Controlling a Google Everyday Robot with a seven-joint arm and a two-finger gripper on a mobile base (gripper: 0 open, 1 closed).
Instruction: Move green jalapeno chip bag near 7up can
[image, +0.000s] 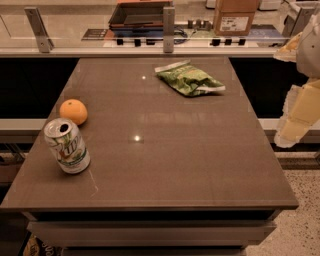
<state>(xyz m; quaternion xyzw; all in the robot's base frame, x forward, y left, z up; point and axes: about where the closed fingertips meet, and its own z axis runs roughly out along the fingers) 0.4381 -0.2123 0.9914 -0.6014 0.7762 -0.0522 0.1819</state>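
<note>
The green jalapeno chip bag (189, 78) lies flat on the brown table (165, 150) at the far right, with its white sealed ends showing. The 7up can (67, 146) stands upright near the table's front left corner, its top opened. My gripper (294, 122) hangs at the right edge of the view, beyond the table's right side, to the right of the bag and a little nearer than it. It holds nothing that I can see. The bag and the can are far apart, at opposite corners.
A round orange fruit (73, 111) sits just behind the can. Behind the table runs a counter with metal posts (168, 22), a dark tray (137, 14) and a cardboard box (234, 16). Speckled floor (300, 215) lies to the right.
</note>
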